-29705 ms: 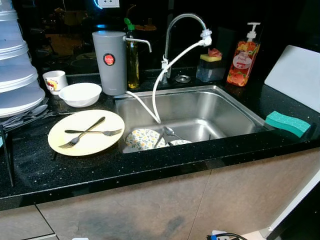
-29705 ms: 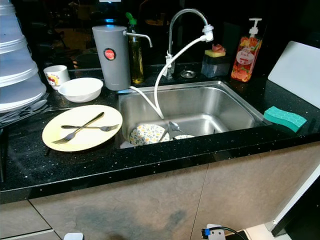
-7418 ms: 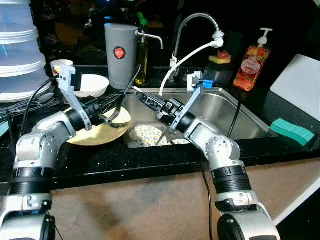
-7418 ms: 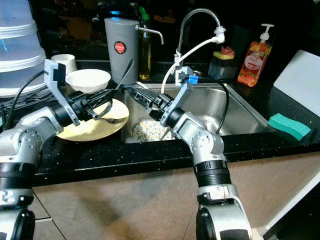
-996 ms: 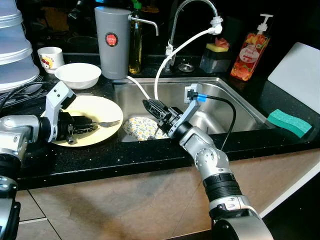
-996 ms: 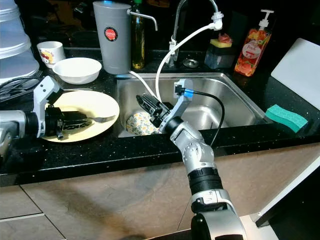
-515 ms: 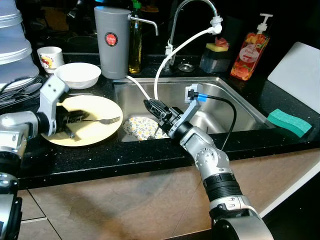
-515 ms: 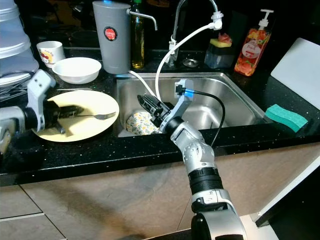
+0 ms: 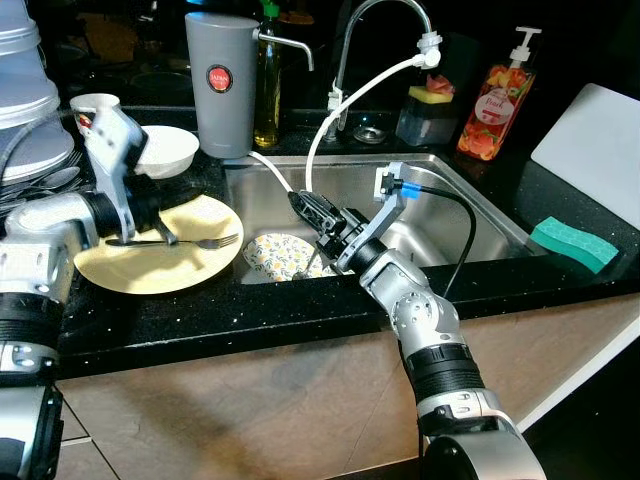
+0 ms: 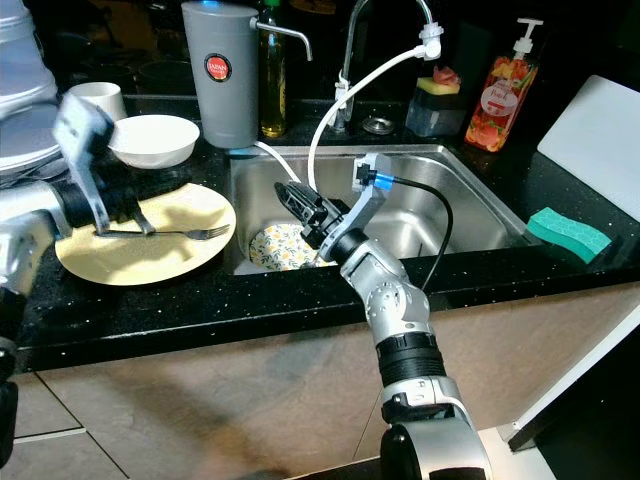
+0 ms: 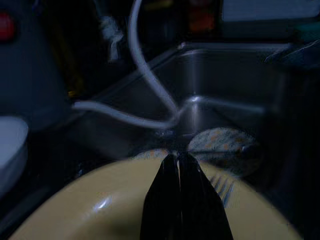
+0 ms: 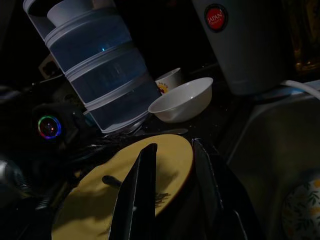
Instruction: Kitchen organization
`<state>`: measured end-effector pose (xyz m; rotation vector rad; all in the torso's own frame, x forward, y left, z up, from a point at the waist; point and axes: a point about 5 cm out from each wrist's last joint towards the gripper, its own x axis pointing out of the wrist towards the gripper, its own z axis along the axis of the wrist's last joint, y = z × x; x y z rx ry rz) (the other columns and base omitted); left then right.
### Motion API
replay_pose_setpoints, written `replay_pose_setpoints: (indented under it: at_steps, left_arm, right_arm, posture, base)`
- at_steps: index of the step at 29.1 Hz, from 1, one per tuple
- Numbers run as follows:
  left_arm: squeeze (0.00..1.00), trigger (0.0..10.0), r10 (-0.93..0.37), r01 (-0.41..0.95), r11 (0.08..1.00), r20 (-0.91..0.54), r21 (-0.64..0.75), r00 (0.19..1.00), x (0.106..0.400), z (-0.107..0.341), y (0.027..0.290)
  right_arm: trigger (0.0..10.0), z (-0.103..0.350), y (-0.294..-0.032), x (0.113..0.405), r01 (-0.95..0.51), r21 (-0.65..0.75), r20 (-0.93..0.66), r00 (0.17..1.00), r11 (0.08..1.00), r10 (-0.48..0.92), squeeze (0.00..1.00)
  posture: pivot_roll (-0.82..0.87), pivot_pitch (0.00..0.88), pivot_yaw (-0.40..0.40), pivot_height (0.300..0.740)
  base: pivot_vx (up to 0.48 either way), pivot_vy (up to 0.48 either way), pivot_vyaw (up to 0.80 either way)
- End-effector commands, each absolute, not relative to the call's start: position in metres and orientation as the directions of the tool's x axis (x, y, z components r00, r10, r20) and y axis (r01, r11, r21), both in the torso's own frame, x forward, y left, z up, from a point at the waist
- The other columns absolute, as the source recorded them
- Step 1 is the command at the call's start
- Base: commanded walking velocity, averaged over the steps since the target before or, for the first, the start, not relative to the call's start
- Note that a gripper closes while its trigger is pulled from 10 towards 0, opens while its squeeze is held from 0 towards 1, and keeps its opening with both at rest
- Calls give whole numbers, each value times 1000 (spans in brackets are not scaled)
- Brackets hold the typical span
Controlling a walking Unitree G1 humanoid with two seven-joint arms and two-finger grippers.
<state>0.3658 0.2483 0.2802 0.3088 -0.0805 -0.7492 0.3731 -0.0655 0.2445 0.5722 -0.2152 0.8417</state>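
The left end effector [image 9: 150, 232] hovers shut over a silver metal fork [image 9: 195, 241] on the round yellow plate [image 9: 150, 272] on the black desk [image 9: 250, 310], probably to clear it; the right end effector [image 9: 312, 215] hovers parted above the steel sink [image 9: 470, 215].

sink [image 9: 470, 215]: brushed steel | counter [image 9: 250, 310]: glossy speckled black stone | plate [image 9: 190, 275]: smooth glazed yellow

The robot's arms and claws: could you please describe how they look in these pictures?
Both arms are silver with rounded joint housings and black ribbed collars. The right claw has two long black fingers, and a pale wrist bracket with a blue connector feeds a looping black cable. The left claw has black tapering fingers, and its wrist carries a pale block.
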Motion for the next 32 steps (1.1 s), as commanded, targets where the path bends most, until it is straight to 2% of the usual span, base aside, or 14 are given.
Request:
replay_pose_setpoints:
  at_steps: [1,2,3,11,16,23,27,28,32]
  left_arm:
    - [27,0,-643,616,715,-34,331,765,366,284,258]
    - [27,0,-639,611,719,-30,331,769,366,284,259]
    - [1000,10000,-626,600,739,-17,307,780,367,284,262]
    - [1000,10000,-648,641,753,-6,150,762,368,273,270]
    - [1000,10000,-647,646,757,-23,101,762,369,266,275]
    - [1000,10000,-660,665,738,-82,116,747,369,259,275]
    - [1000,10000,-678,698,701,-171,142,715,368,250,272]
    - [1000,10000,-674,712,679,-231,180,701,369,245,269]
    - [1000,10000,-631,704,656,-314,272,709,370,239,269]
  right_arm:
    - [10000,248,-67,373,-762,390,408,647,518,644,0]
    - [10000,248,-67,373,-762,390,408,647,517,644,0]
    - [10000,248,-67,373,-762,390,408,646,517,645,0]
    - [10000,246,-65,370,-768,389,404,639,509,655,0]
    - [10000,244,-64,369,-777,387,396,626,496,672,0]
    - [10000,243,-63,367,-785,384,392,615,486,684,0]
    - [10000,243,-62,366,-793,377,388,604,478,696,0]
    - [10000,242,-61,365,-800,367,383,595,474,707,0]
    - [10000,242,-60,365,-805,360,380,589,472,713,0]
  posture:
    - [108,43,-109,740]
    - [108,43,-109,740]
    - [106,40,-107,740]
    - [102,44,-104,740]
    - [102,50,-103,740]
    - [101,56,-103,740]
    - [101,57,-103,740]
    - [101,57,-104,740]
    - [100,57,-104,740]
  base:
    - [0,0,0]
    - [0,0,0]
    - [0,0,0]
    - [0,0,0]
    - [0,0,0]
    - [0,0,0]
    - [0,0,0]
    - [0,0,0]
    - [0,0,0]
